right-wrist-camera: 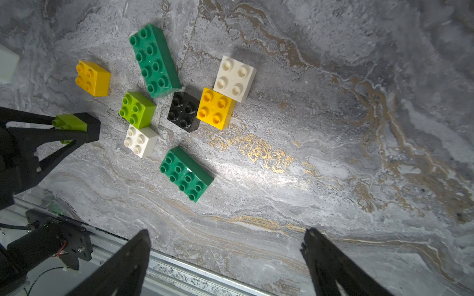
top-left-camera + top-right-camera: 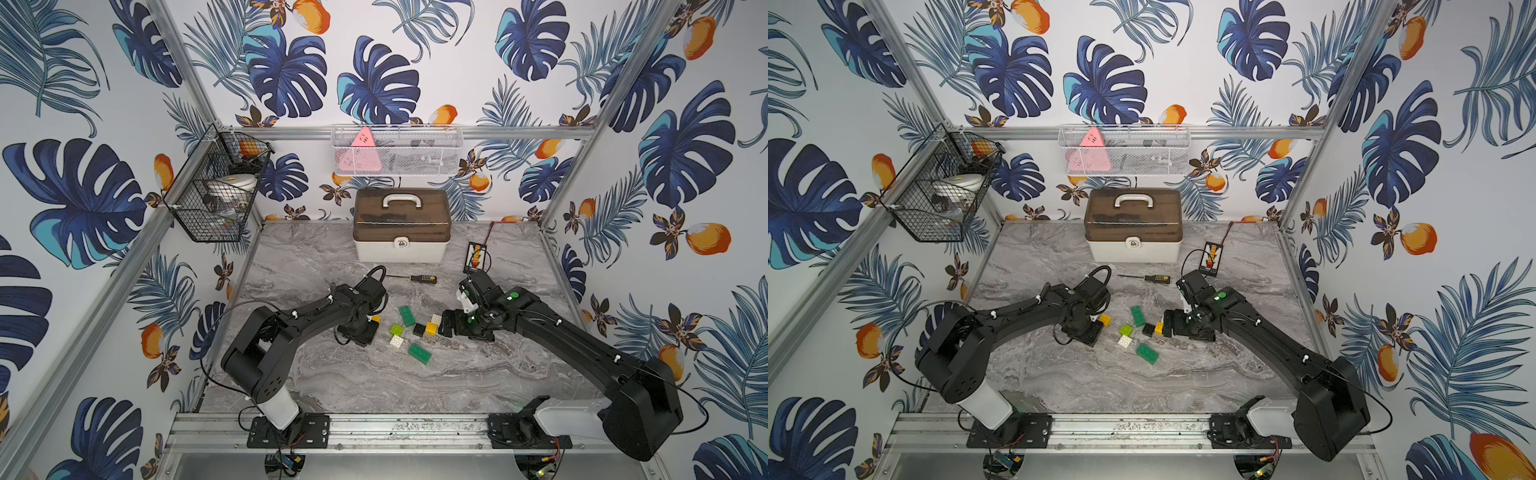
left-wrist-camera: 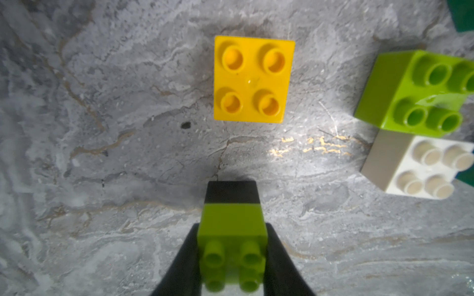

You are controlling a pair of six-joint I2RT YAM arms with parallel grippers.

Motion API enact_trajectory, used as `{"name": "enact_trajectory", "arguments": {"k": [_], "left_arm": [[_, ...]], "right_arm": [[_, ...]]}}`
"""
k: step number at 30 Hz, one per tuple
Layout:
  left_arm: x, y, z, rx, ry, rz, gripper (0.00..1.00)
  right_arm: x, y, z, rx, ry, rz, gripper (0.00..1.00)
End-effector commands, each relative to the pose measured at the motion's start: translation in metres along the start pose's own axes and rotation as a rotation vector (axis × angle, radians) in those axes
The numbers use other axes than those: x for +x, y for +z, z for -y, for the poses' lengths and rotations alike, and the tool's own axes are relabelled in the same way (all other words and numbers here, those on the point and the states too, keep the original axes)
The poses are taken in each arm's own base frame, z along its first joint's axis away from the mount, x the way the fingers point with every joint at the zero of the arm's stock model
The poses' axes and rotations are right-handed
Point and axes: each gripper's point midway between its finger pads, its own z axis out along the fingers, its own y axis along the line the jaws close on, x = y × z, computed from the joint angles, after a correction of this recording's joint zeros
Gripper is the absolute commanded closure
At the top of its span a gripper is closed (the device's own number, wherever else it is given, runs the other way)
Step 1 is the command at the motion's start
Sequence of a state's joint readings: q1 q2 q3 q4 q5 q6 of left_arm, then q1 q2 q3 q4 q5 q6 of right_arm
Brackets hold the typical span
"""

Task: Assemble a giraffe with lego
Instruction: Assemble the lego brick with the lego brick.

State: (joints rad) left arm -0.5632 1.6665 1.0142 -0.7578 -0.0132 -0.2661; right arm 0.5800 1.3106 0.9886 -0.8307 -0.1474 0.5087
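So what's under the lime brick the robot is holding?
A black brick is stuck beneath the lime brick in the left gripper. Its own underside is hidden, so whether it touches the table can't be seen.

Held lime brick (image 3: 232, 230) blurred — dark green brick (image 3: 464, 15) cut by edge.

The lego (image 1: 154, 60) is glossy smooth plastic; the tabletop (image 1: 320, 133) looks like polished grey marble.
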Motion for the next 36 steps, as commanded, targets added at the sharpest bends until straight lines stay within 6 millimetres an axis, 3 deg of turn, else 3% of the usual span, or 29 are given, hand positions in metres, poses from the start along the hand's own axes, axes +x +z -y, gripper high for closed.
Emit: {"name": "enact_trajectory", "arguments": {"k": [1,7,12,18,28,35,36], "left_arm": [[0.028,0.010,-0.002,-0.017,-0.064,-0.115,0.81],[0.035,0.019,0.002,-0.002,-0.146,-0.121,0.81],[0.030,0.015,0.001,-0.008,-0.171,-0.087,0.80],[0.021,0.007,0.002,-0.005,-0.189,-0.052,0.67],[0.009,-0.007,0.005,0.016,-0.194,-0.002,0.23],[-0.001,-0.038,0.003,0.017,-0.196,0.070,0.19],[-0.002,-0.041,0.002,0.016,-0.198,0.080,0.19]], "right_arm": [[-0.002,-0.001,-0.003,-0.012,0.003,0.010,0.04],[-0.002,-0.002,-0.002,-0.012,0.013,0.013,0.04],[-0.002,-0.002,-0.002,-0.011,0.017,0.011,0.04],[0.000,-0.007,0.008,0.058,-0.004,-0.006,0.04],[-0.004,0.007,0.007,0.083,-0.015,-0.051,0.04],[-0.024,0.042,-0.008,0.068,0.006,-0.101,0.04],[-0.035,0.045,-0.014,0.064,0.008,-0.089,0.04]]}}
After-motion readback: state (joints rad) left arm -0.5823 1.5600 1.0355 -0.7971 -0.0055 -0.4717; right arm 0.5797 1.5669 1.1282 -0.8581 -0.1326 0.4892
